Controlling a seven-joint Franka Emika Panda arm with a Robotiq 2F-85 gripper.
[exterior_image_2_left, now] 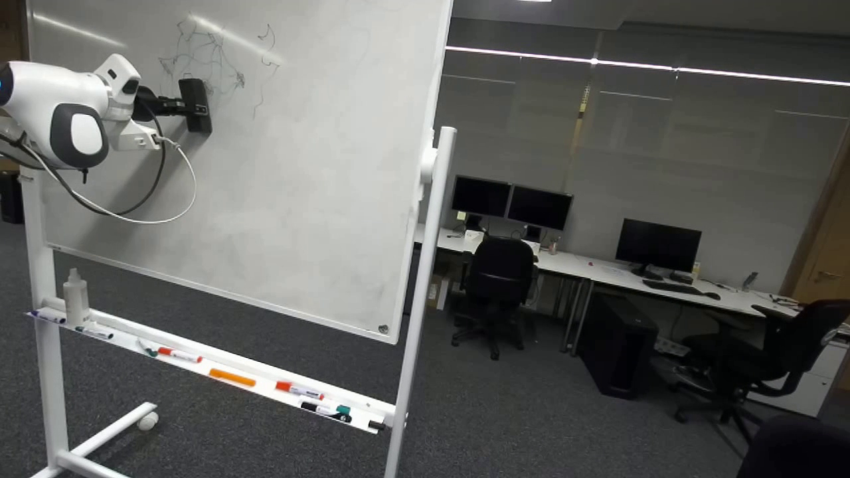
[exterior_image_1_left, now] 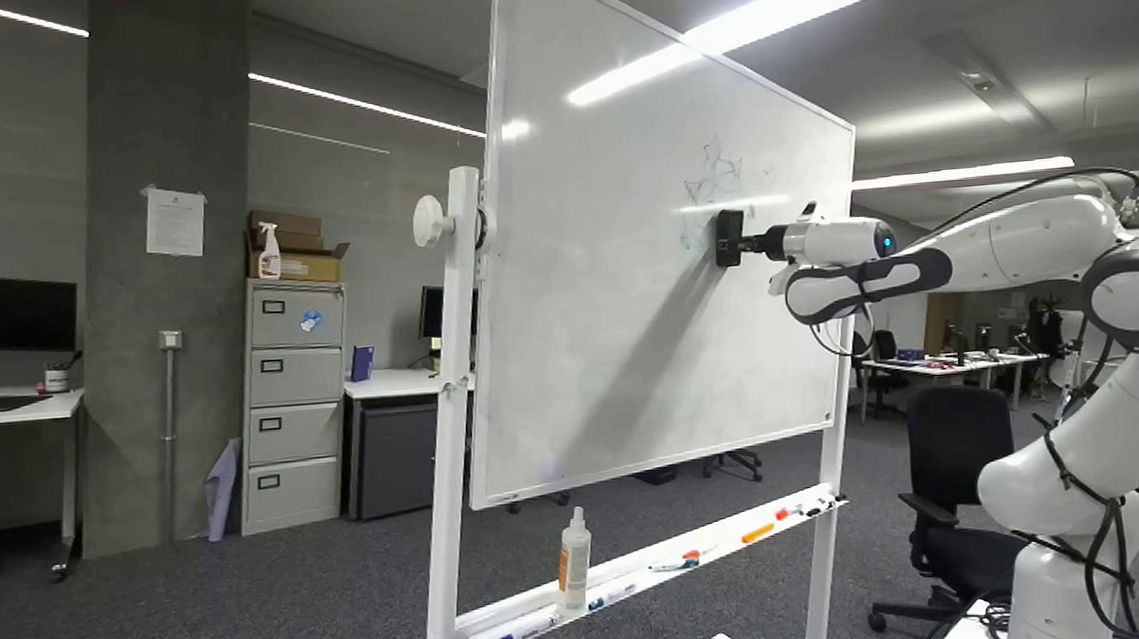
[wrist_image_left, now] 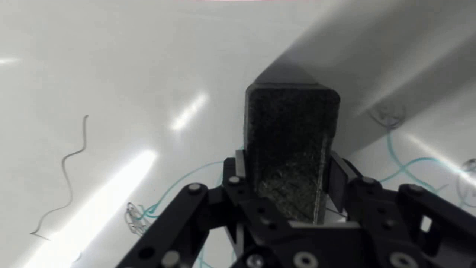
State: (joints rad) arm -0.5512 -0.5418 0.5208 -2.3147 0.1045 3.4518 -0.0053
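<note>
End effector (wrist_image_left: 290,169) clamps firmly onto both sides of a black whiteboard eraser (exterior_image_2_left: 197,106), which sits against the whiteboard (exterior_image_2_left: 312,186) at the lower edge of tangled marker scribbles (exterior_image_2_left: 204,48)

No words or numbers can be read; the print is too small or blurry; in an exterior view, a white paper (exterior_image_1_left: 174,222) with rows of tiny print is taped to the gray pillar (exterior_image_1_left: 185,416); the tall cabinet (exterior_image_1_left: 301,423) has a little label frame (exterior_image_1_left: 274,307) on each drawer and a round blue sticker (exterior_image_1_left: 311,321) on the top one; the bottle (exterior_image_1_left: 576,560) on the tray (exterior_image_1_left: 637,560) wears an orange label (exterior_image_1_left: 564,569); in an exterior view, a little round badge (exterior_image_2_left: 383,328) sits in a bottom corner of the whiteboard (exterior_image_2_left: 299,199), too small to make out.
</note>
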